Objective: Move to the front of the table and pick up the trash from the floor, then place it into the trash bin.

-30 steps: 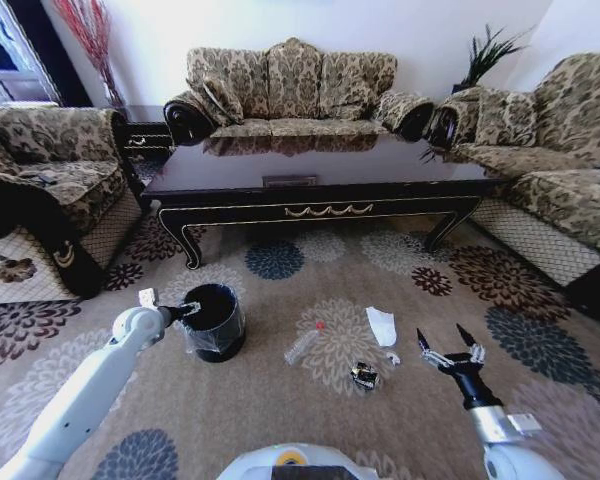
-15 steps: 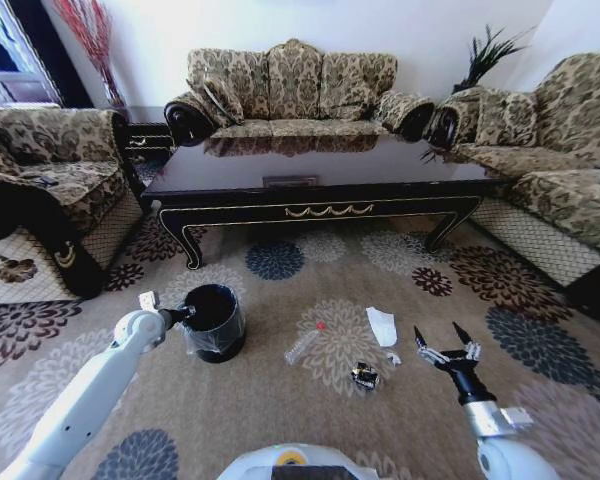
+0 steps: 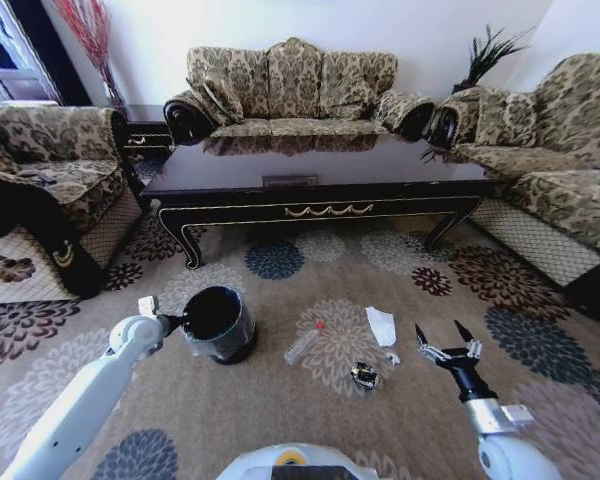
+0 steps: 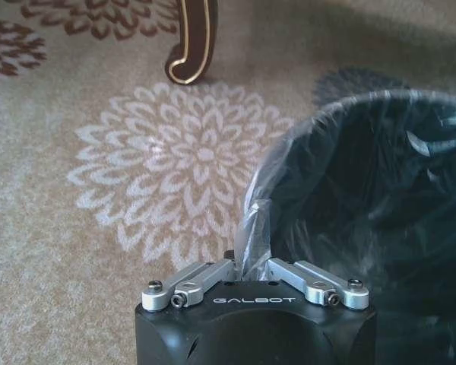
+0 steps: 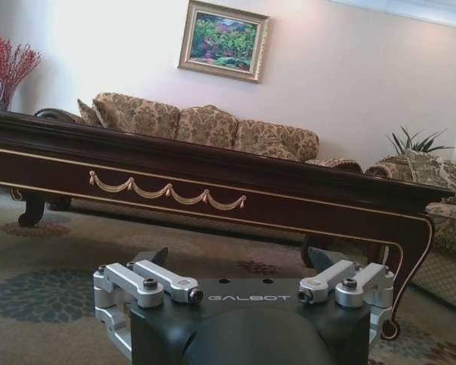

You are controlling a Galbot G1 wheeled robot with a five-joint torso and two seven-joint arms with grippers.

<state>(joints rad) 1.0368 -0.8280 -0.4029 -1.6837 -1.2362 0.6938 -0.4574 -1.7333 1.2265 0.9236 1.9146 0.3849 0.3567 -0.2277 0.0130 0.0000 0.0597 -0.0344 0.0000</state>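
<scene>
The black trash bin [image 3: 220,323] with its thin plastic liner stands on the patterned floor [image 3: 280,410] in front of the dark table [image 3: 310,210]. My left gripper [image 3: 177,321] is shut on the liner at the bin's rim [image 4: 251,242], and the bin [image 4: 380,198] leans a little. The trash lies to the bin's right: a clear bottle with a red cap [image 3: 303,343], white paper [image 3: 381,326], a dark wrapper [image 3: 363,376] and a small white scrap [image 3: 393,358]. My right gripper [image 3: 443,341] hovers open just right of the paper, its fingers [image 5: 158,257] spread and facing the table [image 5: 213,179].
Patterned sofas stand on the left [image 3: 40,190], behind the table [image 3: 290,85] and on the right [image 3: 560,170]. A curved table leg [image 4: 191,42] stands close beyond the bin. Open carpet lies between the bin and the trash.
The bin has shifted slightly right and now tilts, pulled by my left gripper. My right gripper has sunk a little lower and stays open.
</scene>
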